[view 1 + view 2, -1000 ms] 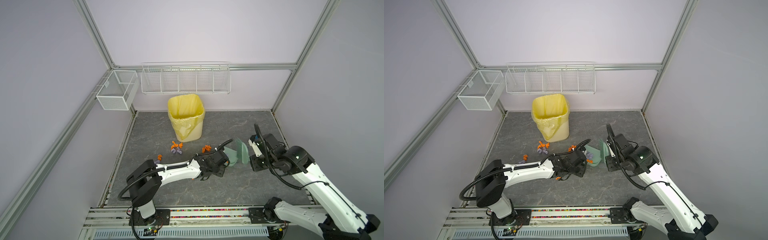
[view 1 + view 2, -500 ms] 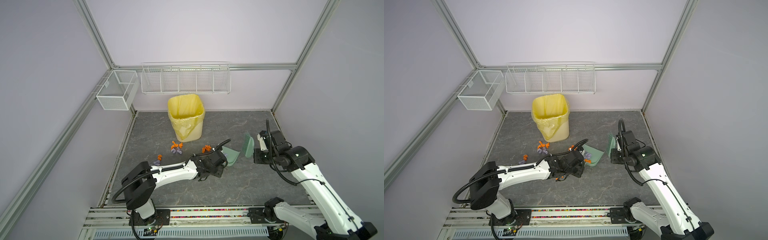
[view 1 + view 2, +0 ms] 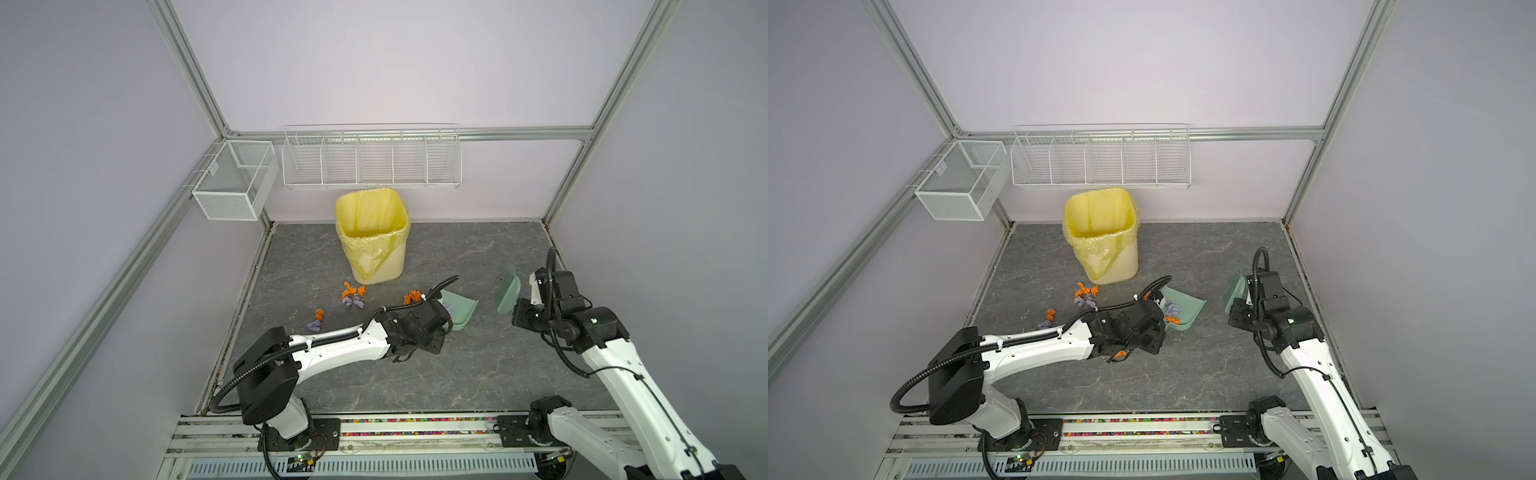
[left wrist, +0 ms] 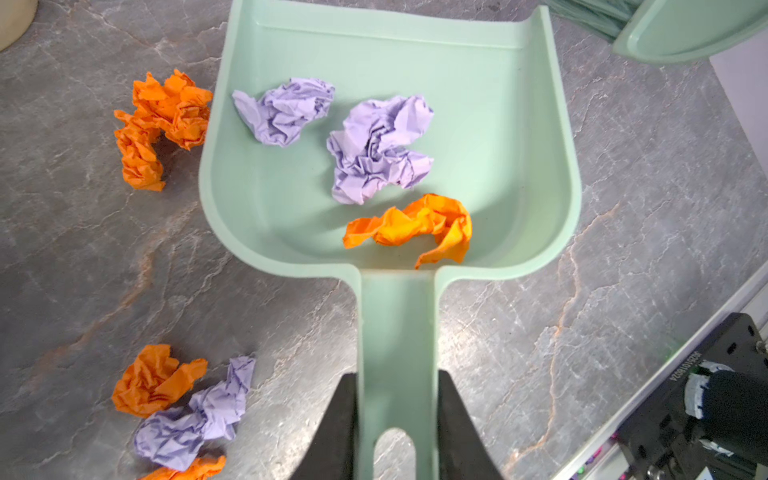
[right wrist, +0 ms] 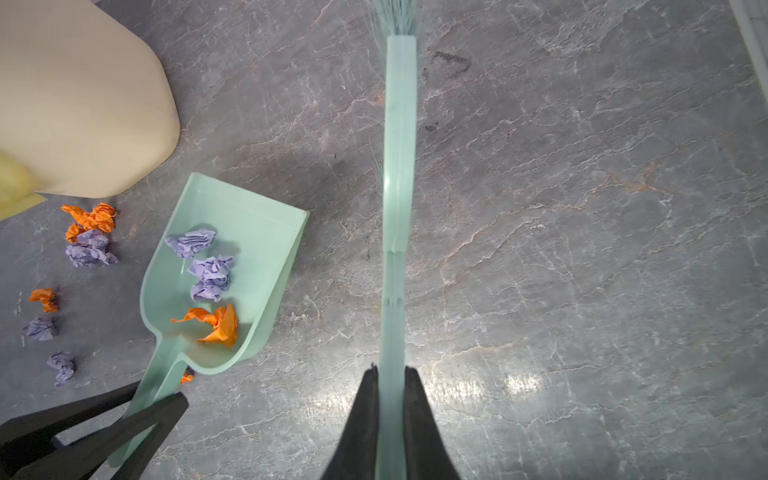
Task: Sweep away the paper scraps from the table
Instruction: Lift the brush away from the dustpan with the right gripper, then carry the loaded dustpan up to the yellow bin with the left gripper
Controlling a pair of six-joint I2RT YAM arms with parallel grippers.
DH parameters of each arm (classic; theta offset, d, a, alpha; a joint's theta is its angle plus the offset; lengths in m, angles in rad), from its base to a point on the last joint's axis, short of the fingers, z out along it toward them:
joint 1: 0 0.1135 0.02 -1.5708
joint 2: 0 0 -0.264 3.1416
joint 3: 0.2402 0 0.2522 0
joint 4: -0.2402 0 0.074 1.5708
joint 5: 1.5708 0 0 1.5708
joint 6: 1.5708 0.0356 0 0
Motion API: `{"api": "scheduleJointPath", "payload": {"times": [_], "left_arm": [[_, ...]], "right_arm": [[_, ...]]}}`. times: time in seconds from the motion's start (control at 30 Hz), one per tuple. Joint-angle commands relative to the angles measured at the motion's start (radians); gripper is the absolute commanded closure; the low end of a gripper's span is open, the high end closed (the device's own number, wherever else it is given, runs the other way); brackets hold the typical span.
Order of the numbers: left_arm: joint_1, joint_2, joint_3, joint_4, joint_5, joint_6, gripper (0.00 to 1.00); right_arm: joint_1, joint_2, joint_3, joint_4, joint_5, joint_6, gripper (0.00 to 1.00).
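Observation:
My left gripper (image 4: 397,378) is shut on the handle of the mint-green dustpan (image 4: 498,124), which lies on the grey veined table (image 3: 457,374). Two lilac paper scraps (image 4: 378,149) and an orange one (image 4: 415,224) lie in the pan. More scraps lie on the table beside it: an orange wad (image 4: 162,120), an orange and lilac pair (image 4: 195,419), and a cluster (image 3: 353,295) near the bin. My right gripper (image 5: 390,369) is shut on the mint-green brush (image 5: 400,166), held off to the right of the dustpan (image 3: 461,309), bristles pointing to the back.
A yellow-lined bin (image 3: 372,237) stands at the back middle of the table, just behind the scraps. A white wire rack (image 3: 372,160) hangs on the back wall. A wire basket (image 3: 232,183) hangs on the left frame. The right frame rail runs well to the right of the brush (image 3: 508,296).
My right arm has carried the brush from the dustpan's mouth to the right, away from it. The left arm and dustpan have hardly moved.

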Motion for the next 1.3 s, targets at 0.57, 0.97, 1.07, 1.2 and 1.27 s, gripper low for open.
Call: {"api": "scheduleJointPath", "payload": {"times": [0.57,0.97,1.07,1.2,1.27], "left_arm": [[0.014,-0.045,0.212,-0.219,-0.005,-0.001,1.0],[0.061,-0.108,0.267,-0.235,-0.022,0.03,1.0],[0.065,-0.11,0.291,-0.249,-0.031,0.036,1.0],[0.065,-0.111,0.322,-0.263,-0.028,0.042,1.0],[0.066,-0.116,0.333,-0.267,-0.035,0.043,1.0]], "right_arm": [[-0.004,-0.066,-0.239,0.23,-0.176,0.049,0.93],[0.005,-0.114,-0.25,0.199,-0.149,0.017,0.93],[0.006,-0.123,-0.253,0.198,-0.15,0.013,0.93],[0.008,-0.127,-0.255,0.187,-0.148,0.008,0.93],[0.012,-0.13,-0.256,0.188,-0.148,0.008,0.93]]}}
